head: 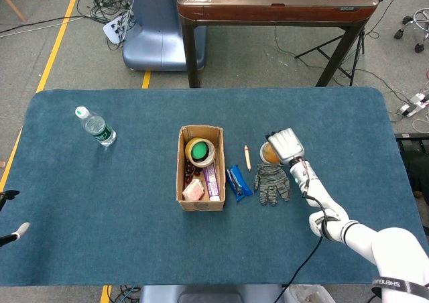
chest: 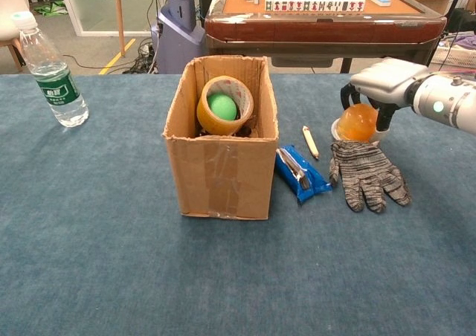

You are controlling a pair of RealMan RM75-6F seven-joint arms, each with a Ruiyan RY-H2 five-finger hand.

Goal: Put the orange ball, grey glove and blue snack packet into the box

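Blue felt table (chest: 111,276); right of centre, the right hand (chest: 387,79) cups the orange ball (chest: 358,122) from above, fingers curled around it — smooth, light, steady on its white base, so wrap its sides.

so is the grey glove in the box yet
No. The grey glove lies flat on the table, right of the cardboard box.
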